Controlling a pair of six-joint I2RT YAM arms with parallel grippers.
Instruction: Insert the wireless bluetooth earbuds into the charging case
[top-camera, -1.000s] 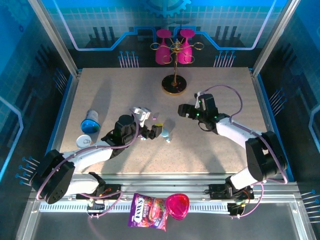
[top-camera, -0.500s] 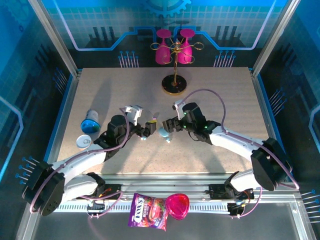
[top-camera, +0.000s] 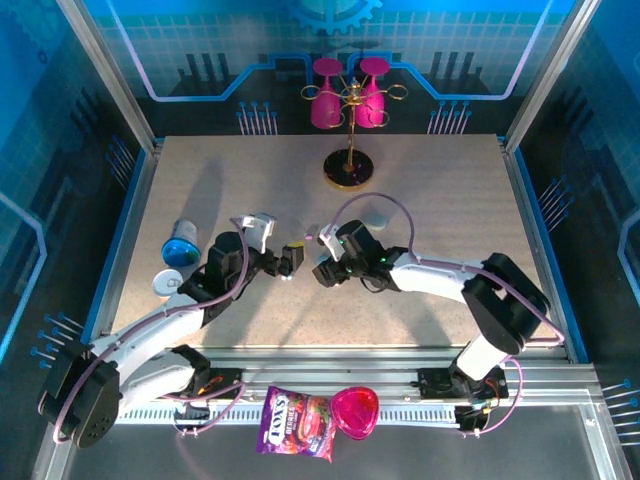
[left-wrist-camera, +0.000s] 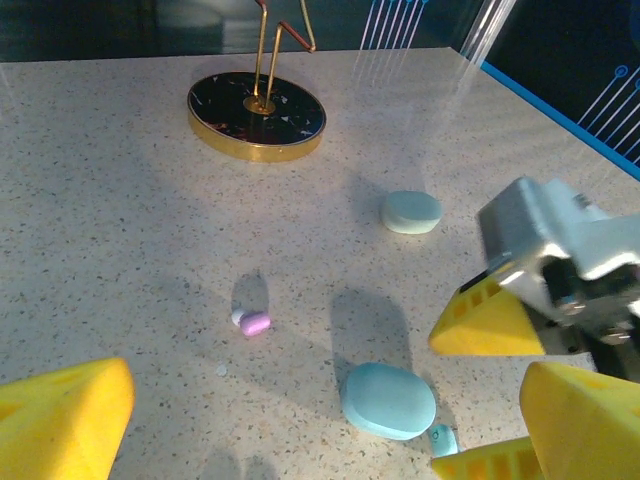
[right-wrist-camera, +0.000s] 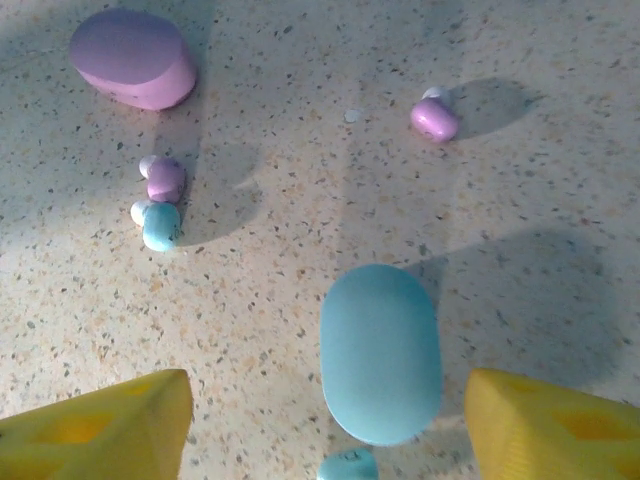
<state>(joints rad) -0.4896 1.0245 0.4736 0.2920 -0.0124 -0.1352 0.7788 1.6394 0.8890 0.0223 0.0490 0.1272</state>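
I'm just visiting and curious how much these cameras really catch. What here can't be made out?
Pale blue bud: cut off by the bottom edge of the right wrist view.
Blue case: mostly hidden under the right tool in the top view.
Lilac bud: too small in the top view to judge its shape.
Gold stand: its upper part cut off by the top edge of the left wrist view.

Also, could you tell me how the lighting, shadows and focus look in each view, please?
Top external: sharp and evenly lit, with soft shadows on the table. Left wrist: the blue case is crisp; the near yellow fingers look soft. Right wrist: broad soft shadows fall beside the blue case; the lilac earbud is in focus.
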